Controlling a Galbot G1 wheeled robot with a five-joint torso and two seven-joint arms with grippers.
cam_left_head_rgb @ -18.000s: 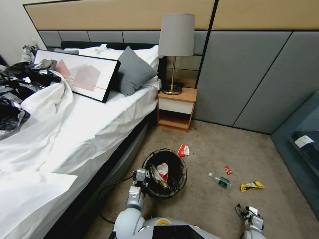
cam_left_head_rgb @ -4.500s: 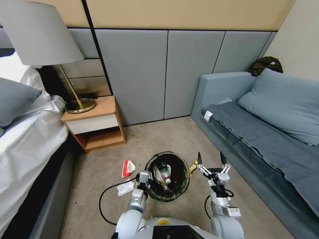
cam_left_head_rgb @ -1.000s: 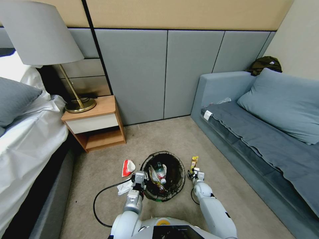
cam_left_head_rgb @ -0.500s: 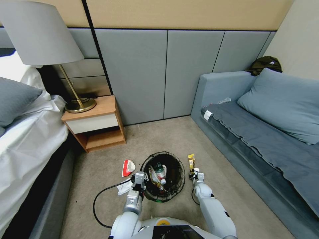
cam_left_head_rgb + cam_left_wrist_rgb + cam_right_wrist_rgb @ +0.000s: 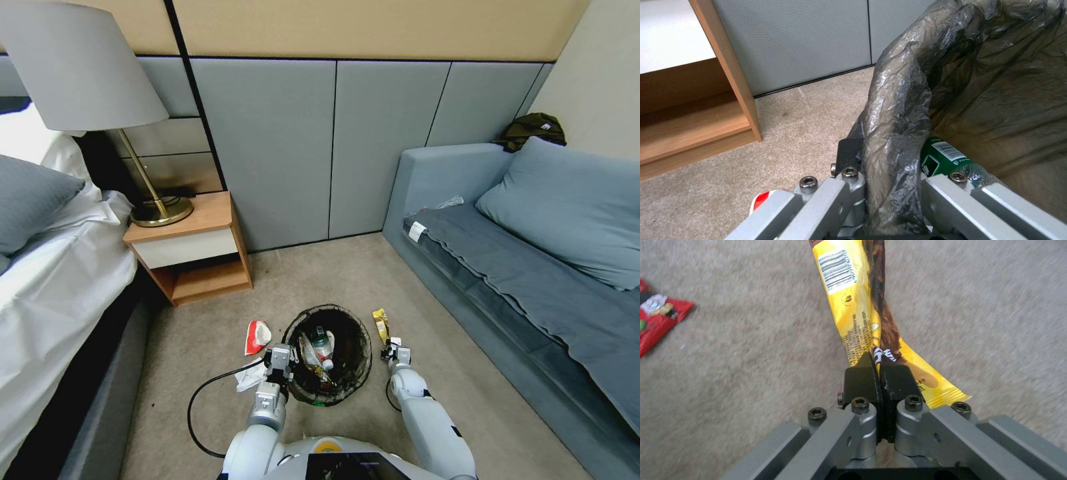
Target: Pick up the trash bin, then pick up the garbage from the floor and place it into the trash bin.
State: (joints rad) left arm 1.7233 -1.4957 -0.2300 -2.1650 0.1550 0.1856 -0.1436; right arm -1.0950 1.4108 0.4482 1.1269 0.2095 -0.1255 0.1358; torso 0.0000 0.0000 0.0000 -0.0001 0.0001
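Observation:
The trash bin [image 5: 364,341], round with a black bag liner, stands on the carpet right in front of me. My left gripper [image 5: 280,356] is shut on its near-left rim; the left wrist view shows the bagged rim [image 5: 902,93] clamped in that gripper [image 5: 889,165]. A green-labelled bottle [image 5: 946,156] and wrappers lie inside. Just right of the bin, my right gripper [image 5: 394,349] is shut on one end of a yellow snack wrapper [image 5: 380,324]. The right wrist view shows the wrapper [image 5: 853,306] pinched in this gripper [image 5: 879,373]. A red wrapper [image 5: 658,320] lies on the carpet.
A red-and-white paper cup [image 5: 257,335] and a white tissue [image 5: 251,377] lie left of the bin, beside a black cable [image 5: 200,397]. A wooden nightstand [image 5: 190,250] with a lamp and the bed stand at the left. A grey-blue sofa [image 5: 507,267] runs along the right.
My right gripper, open earlier, has moved to the yellow wrapper and shut on it, and the wrapper now stands more upright. The left gripper and bin have moved with me away from the bed.

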